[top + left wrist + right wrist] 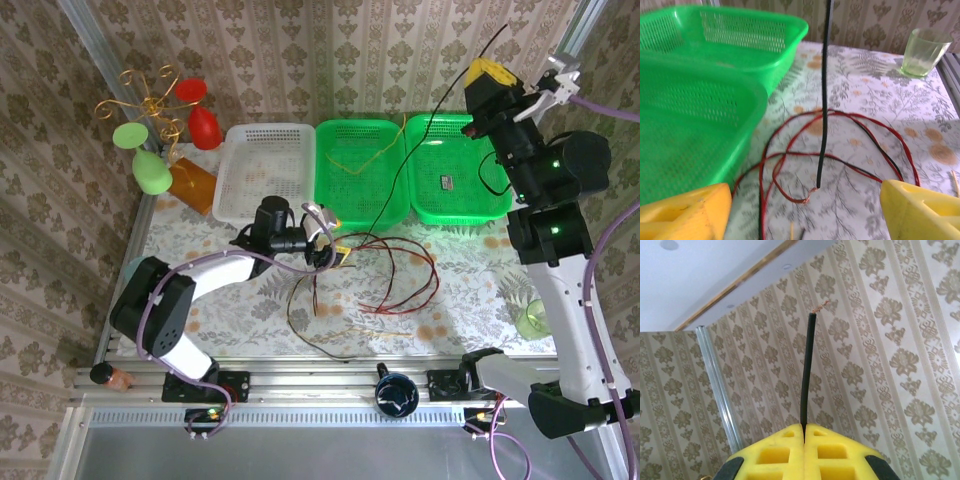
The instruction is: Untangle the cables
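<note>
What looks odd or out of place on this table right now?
The black cable hangs straight down from the raised right gripper, shut on it; its lower end is stripped to frayed copper, near the open left gripper. Red cables lie looped nearby.

The left gripper [802, 212] stands wide apart; a black cable [824, 100] hangs upright, its frayed tip apparently touching the tablecloth [865, 100].
</note>
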